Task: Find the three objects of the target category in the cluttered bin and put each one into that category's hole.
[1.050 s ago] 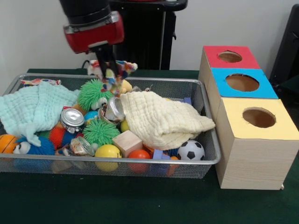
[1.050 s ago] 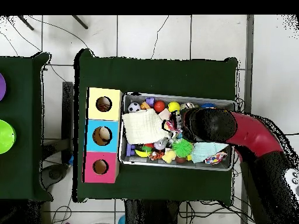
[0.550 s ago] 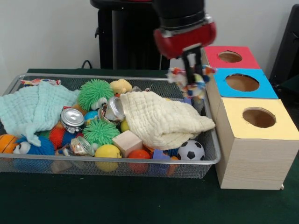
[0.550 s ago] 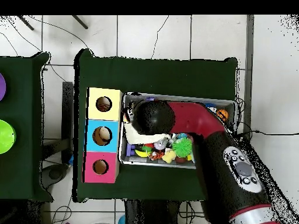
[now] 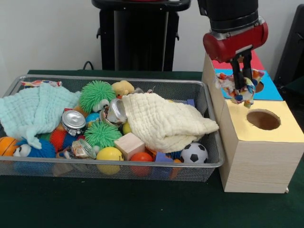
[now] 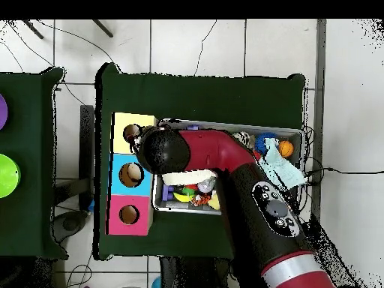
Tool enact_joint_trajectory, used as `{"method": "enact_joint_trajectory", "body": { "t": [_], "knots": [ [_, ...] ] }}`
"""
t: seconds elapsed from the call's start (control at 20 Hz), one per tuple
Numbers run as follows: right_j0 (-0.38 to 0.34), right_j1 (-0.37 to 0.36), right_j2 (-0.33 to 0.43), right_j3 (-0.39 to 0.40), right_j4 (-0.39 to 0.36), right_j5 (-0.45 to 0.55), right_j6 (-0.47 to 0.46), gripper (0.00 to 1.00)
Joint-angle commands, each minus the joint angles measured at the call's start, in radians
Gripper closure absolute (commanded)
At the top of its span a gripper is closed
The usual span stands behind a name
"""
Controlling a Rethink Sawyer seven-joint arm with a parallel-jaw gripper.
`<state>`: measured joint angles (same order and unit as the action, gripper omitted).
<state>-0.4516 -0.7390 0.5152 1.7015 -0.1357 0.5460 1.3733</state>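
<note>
Front view: gripper [image 5: 242,78], jaws pinching a patterned fabric toy [image 5: 236,88], hangs by the yellow box's hole [image 5: 263,119]. Delivery step; next, centre over a hole and release.

Claw [image 5: 243,85] with patterned cloth [image 5: 237,88] above box [image 5: 259,142]

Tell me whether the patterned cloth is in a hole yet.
Not yet: the patterned cloth hangs from the shut gripper above the boxes.
</note>
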Motion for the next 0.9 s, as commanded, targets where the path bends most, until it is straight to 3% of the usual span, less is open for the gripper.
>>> {"method": "enact_joint_trajectory", "body": {
  "t": [0.05,0.6,0.9],
  "knots": [
    [0.017,0.057,-0.104,0.013,0.03,-0.046,0.259,1.0],
    [0.01,0.113,-0.068,0.069,0.089,-0.219,0.274,1.0],
    [-0.025,0.135,-0.004,0.122,0.133,-0.329,0.288,1.0]
  ]
}}
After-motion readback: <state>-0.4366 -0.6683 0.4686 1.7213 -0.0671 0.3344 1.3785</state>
